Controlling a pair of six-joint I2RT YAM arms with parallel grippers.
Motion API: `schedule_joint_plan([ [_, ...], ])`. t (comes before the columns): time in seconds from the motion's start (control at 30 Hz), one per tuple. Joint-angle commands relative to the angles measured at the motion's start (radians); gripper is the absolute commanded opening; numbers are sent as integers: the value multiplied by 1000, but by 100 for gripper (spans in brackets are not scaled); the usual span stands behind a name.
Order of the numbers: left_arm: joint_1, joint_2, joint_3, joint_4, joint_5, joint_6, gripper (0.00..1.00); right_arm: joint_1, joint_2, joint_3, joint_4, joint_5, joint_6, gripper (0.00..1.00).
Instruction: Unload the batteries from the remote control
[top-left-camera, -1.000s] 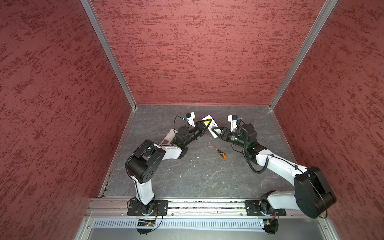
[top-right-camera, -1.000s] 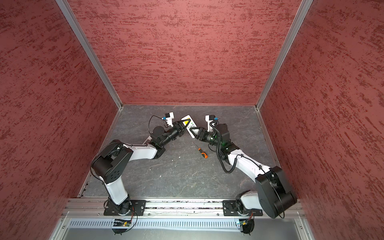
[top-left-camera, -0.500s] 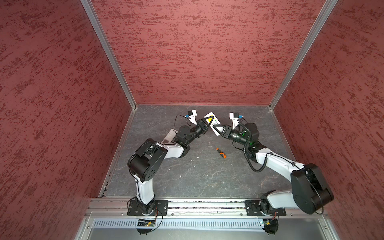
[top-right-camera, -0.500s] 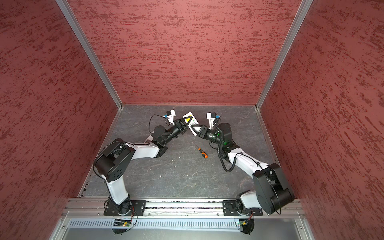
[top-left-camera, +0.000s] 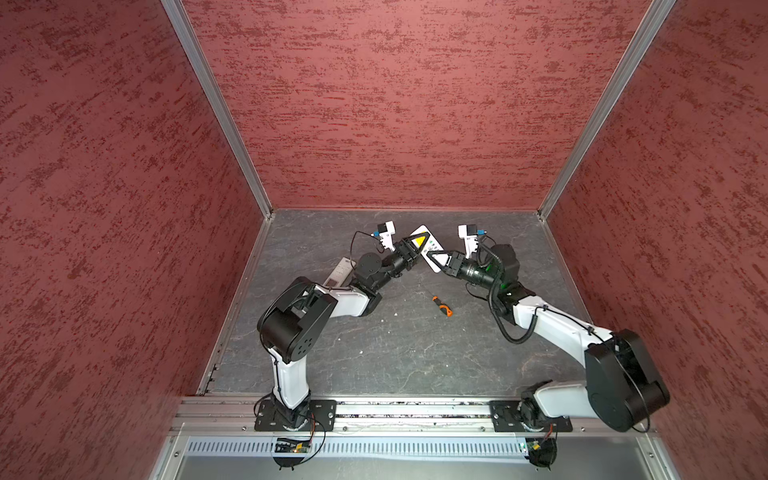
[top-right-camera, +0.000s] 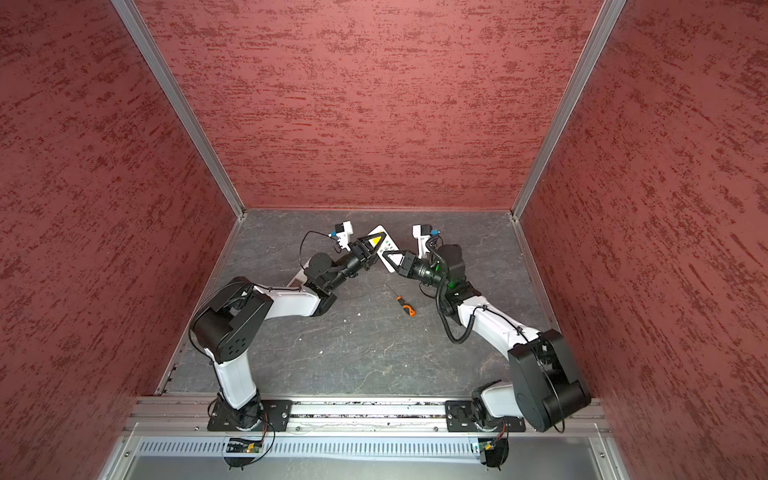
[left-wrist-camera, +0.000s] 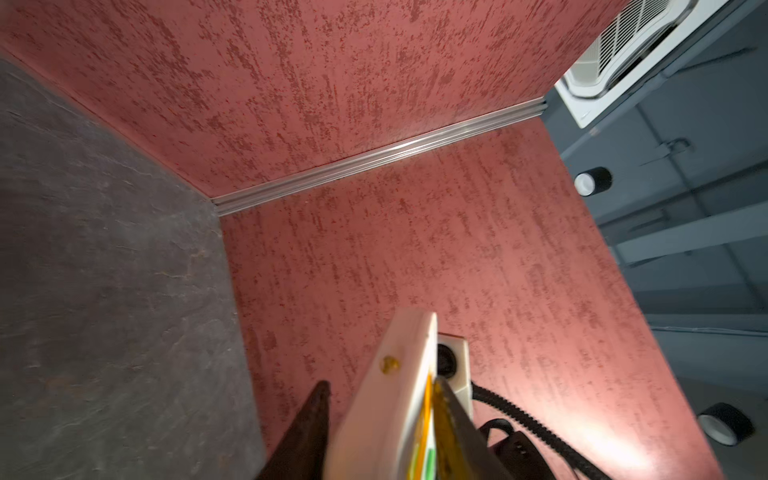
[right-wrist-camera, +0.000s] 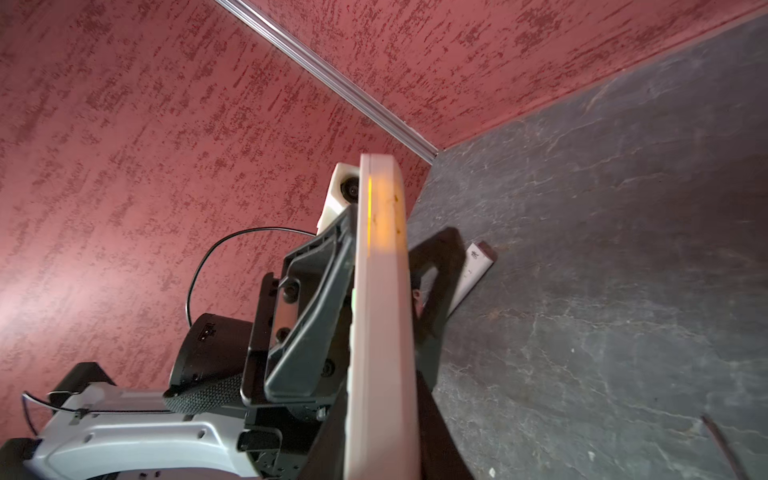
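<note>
The white remote control (top-left-camera: 424, 230) (top-right-camera: 379, 230) is held up off the grey floor near the back wall, between both grippers. My right gripper (top-left-camera: 436, 259) (right-wrist-camera: 380, 440) is shut on its lower end, and both fingers press the remote's (right-wrist-camera: 380, 291) faces. My left gripper (top-left-camera: 417, 247) (left-wrist-camera: 380, 386) stands open around the remote (left-wrist-camera: 390, 399). One finger lies against the buttoned face and the other stands apart from the back. The batteries are hidden from every view.
A second white remote (top-left-camera: 338, 272) (right-wrist-camera: 473, 266) lies on the floor, partly under the left arm. An orange-and-black screwdriver (top-left-camera: 441, 305) (top-right-camera: 405, 305) lies mid-floor in front of the grippers. Red walls close in the back and both sides.
The left gripper has opened off the remote control. The right gripper has closed onto it. Both grippers and the remote have risen slightly.
</note>
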Motion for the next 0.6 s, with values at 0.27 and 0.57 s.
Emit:
schedule_joint_plan([
  [0.27, 52, -365, -12, -895, -24, 168, 80, 61, -33, 166, -546, 294, -612, 4],
  [0.57, 84, -363, 396, -1792, -8, 348, 83, 281, -20, 173, -585, 686, -871, 4],
])
